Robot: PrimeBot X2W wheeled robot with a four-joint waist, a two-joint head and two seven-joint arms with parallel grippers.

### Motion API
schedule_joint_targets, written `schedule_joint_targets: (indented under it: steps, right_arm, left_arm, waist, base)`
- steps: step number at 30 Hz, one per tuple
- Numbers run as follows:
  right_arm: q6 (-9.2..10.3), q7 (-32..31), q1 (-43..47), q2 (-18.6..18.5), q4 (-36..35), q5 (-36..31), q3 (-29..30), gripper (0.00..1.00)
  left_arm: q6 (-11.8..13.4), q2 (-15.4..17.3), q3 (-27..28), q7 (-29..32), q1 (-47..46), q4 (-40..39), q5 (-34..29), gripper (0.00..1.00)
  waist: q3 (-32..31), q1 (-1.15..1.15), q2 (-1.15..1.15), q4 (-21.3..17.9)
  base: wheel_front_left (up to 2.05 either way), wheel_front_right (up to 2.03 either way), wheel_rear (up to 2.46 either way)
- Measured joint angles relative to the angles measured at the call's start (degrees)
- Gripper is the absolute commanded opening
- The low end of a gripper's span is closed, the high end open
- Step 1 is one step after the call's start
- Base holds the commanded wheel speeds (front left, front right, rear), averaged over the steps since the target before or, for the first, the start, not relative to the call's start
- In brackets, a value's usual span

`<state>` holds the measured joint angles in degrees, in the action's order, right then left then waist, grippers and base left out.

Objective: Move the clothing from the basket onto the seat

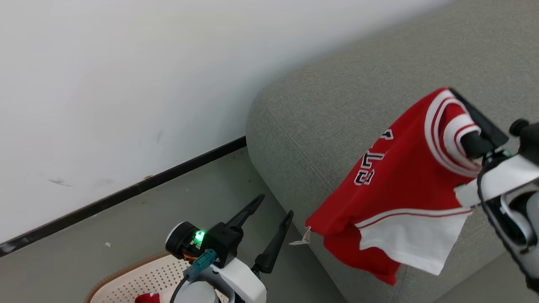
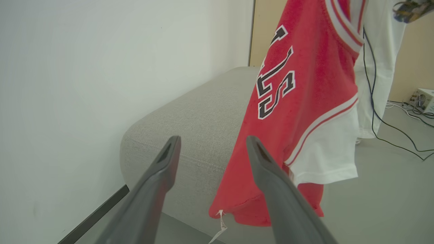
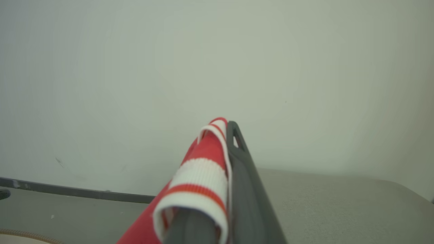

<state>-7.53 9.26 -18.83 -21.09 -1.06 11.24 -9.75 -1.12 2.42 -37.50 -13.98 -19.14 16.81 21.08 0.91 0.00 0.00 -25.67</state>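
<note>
Clothing (image 1: pixel 391 189), a red jersey with white bands and dark lettering, is hanging from the right gripper (image 1: pixel 463 111). Its two fingers are pressing together on the ribbed red-and-white band, with one finger sitting inside the fold. Below those fingers the jersey is draping at a slant, its lower end trailing toward the left gripper. Its hem is dangling in front of the rounded edge of the seat (image 1: pixel 337 105) rather than lying on it; whether the cloth is brushing the fabric I cannot tell. The seat top is lying beneath and beyond the right fingertips, so this arm is the nearer one, and a release would probably call for reaching farther over the top first. Left gripper (image 1: pixel 276 205) is hovering wide apart and empty above the floor between the basket (image 1: pixel 126 282) and the seat, with the hem just past its right finger. More red cloth (image 1: pixel 147 298) is lying in the basket beside its wrist.
</note>
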Motion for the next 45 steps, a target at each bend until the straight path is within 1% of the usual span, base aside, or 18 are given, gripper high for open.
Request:
schedule_joint_targets:
  steps: [2, 3, 5, 10, 11, 14, 15, 20, 22, 26, 27, 30, 34, 39, 42, 45]
  right_arm:
    - [0.00, -0.9, -4.2, -0.7, 0.5, 1.0, -0.1, 0.00]
    - [0.00, -2.1, -8.3, -1.4, 1.8, 2.4, 0.3, 0.00]
    - [0.00, -3.2, -12.4, -2.1, 3.0, 3.9, 2.0, 0.00]
    - [0.00, -5.8, -22.8, -5.8, 6.1, 5.5, 7.0, 0.00]
    - [0.00, -6.1, -24.5, -6.5, 6.9, 5.9, 7.5, 0.00]
    - [-0.01, -7.5, -28.4, -8.5, 9.2, 6.0, 8.6, 0.00]
    - [-0.01, -8.4, -30.4, -9.7, 11.5, 6.5, 9.9, 0.00]
    - [-0.01, -9.3, -35.2, -12.6, 16.3, 6.9, 14.0, 0.00]
    - [-0.01, -9.3, -36.1, -13.7, 17.8, 6.6, 14.4, 0.00]
    - [-0.01, -9.3, -36.9, -14.6, 20.6, 6.3, 14.4, 0.00]
    - [-0.01, -9.3, -36.9, -15.2, 22.2, 5.8, 14.3, 0.00]
    - [-0.01, -9.2, -36.9, -15.8, 23.7, 4.7, 14.2, 0.00]
    - [-0.01, -8.3, -36.9, -15.8, 25.3, 4.1, 14.3, 0.00]
    - [-0.01, -6.8, -36.8, -15.7, 27.2, 3.8, 14.0, 0.00]
    - [-0.01, -5.2, -36.1, -14.9, 29.4, 3.8, 14.1, 0.00]
    - [-0.01, -3.5, -33.1, -13.8, 32.2, 3.2, 14.6, 0.00]
  left_arm:
    - [0.6, 0.4, 0.5, -0.1, 0.0, -0.4, -0.1, 1.00]
    - [1.2, 1.0, 0.9, -0.3, 0.0, -1.0, -0.5, 1.00]
    - [1.6, 1.6, 1.4, -0.3, 0.0, -1.5, -0.6, 1.00]
    - [2.6, 3.2, 2.4, -0.3, 0.0, -3.3, -1.7, 1.00]
    - [3.1, 3.4, 2.6, -0.3, 0.0, -3.6, -1.8, 1.00]
    - [3.3, 4.2, 2.7, -0.3, 0.0, -4.8, -2.1, 1.00]
    - [3.5, 4.8, 2.8, -0.2, 0.0, -5.5, -2.5, 1.00]
    - [3.6, 5.4, 2.9, 0.3, -0.1, -7.8, -3.1, 1.00]
    - [3.6, 5.5, 2.8, 0.4, -0.2, -8.6, -3.3, 1.00]
    - [3.5, 5.9, 2.3, 1.4, -0.4, -9.7, -3.8, 1.00]
    - [3.5, 6.5, 2.0, 1.7, -0.5, -10.3, -4.1, 1.00]
    - [3.5, 7.1, 1.8, 2.4, -1.2, -11.0, -4.2, 1.00]
    - [2.9, 7.4, 1.7, 3.1, -2.1, -12.2, -4.6, 1.00]
    - [2.9, 8.0, 1.6, 3.9, -2.9, -13.0, -5.1, 1.00]
    - [2.4, 8.5, 1.6, 4.4, -3.3, -13.5, -5.1, 1.00]
    - [2.3, 8.9, 1.7, 4.9, -4.0, -14.1, -5.5, 1.00]
  waist:
    - [0.7, 0.00, 0.00, -0.2]
    - [1.4, 0.00, 0.00, -0.3]
    - [2.1, 0.00, 0.00, -0.3]
    - [3.9, 0.00, 0.00, 0.4]
    - [4.3, 0.00, 0.00, 0.6]
    - [5.4, 0.00, 0.00, 1.3]
    - [6.2, 0.00, 0.00, 1.7]
    - [8.3, 0.00, 0.00, 3.0]
    - [9.1, 0.00, 0.00, 3.5]
    - [10.4, 0.00, 0.00, 4.3]
    - [11.3, 0.00, 0.00, 4.8]
    - [12.6, 0.00, 0.00, 5.5]
    - [14.3, 0.00, 0.00, 6.3]
    - [15.9, 0.00, 0.00, 7.0]
    - [17.0, 0.00, 0.00, 7.4]
    - [18.1, 0.00, 0.00, 7.8]
  base:
    - [0.00, 0.00, 0.00]
    - [0.00, 0.00, 0.00]
    - [0.00, 0.00, 0.00]
    - [0.00, 0.00, 0.00]
    - [0.00, 0.00, 0.00]
    - [0.00, 0.00, 0.00]
    - [0.00, 0.00, 0.00]
    - [0.00, 0.00, 0.00]
    - [0.00, 0.00, 0.00]
    - [0.00, 0.00, 0.00]
    - [0.00, 0.00, 0.00]
    - [0.00, 0.00, 0.00]
    - [0.00, 0.00, 0.00]
    - [0.00, 0.00, 0.00]
    - [0.00, 0.00, 0.00]
    - [0.00, 0.00, 0.00]
